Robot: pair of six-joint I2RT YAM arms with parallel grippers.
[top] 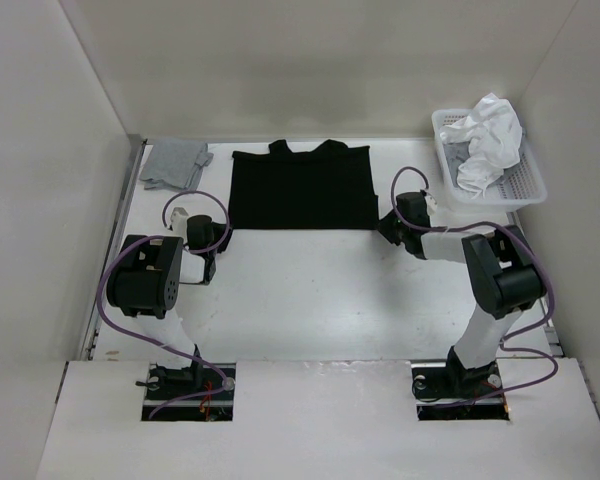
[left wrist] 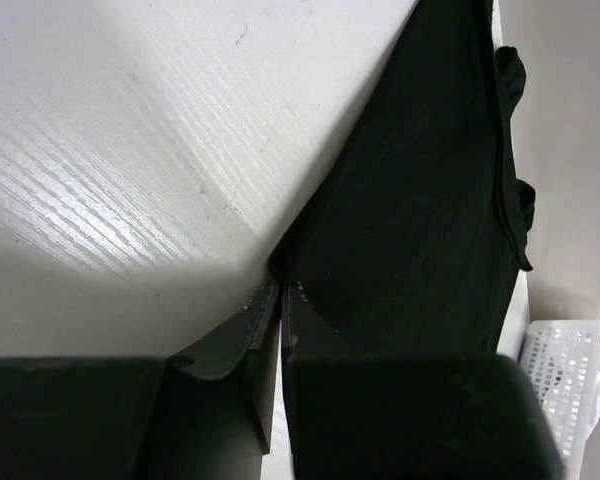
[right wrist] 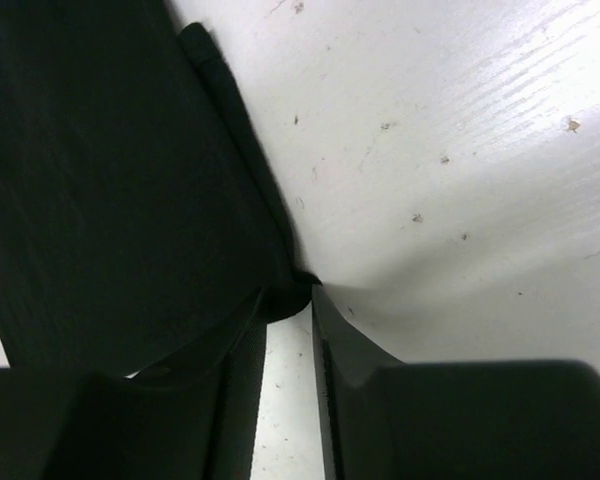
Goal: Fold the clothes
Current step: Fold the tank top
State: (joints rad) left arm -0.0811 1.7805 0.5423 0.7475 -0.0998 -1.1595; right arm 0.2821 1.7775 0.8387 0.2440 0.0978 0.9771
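**Both grippers at the near corners of the black T-shirt**

Start at your far left. A small grey cloth (top: 175, 165) lies folded flat in the far left corner of the table (top: 300, 300). It sits just beside the shirt's left edge but apart from it.

In front of that cloth the left arm's purple cable (top: 195, 197) loops up over the wrist. Your left gripper (left wrist: 280, 288) sits low at the shirt's near left corner. Its jaws are pressed together to a sliver, with the pointed tip of the fabric drawn in between them. The left wrist view shows bare white tabletop on one side of the fingers and dark cloth on the other.

The black T-shirt (top: 300, 190) lies flat in the middle of the far half of the table. It forms a broad rectangle with the neckline toward the back wall and a straight edge facing the arm bases. Nothing rests on top of it.

Your right gripper (right wrist: 302, 292) is at the near right corner. Its jaws stand a narrow way apart, with white table showing through the gap. The fabric corner lies loose at the tips, touching the inner face of one finger. A second purple cable (top: 410, 175) arcs beside the shirt's right edge.

At the far right stands the white basket (top: 525, 188), well clear of the shirt. A crumpled white garment (top: 485, 140) is heaped in it and spills over the rim.
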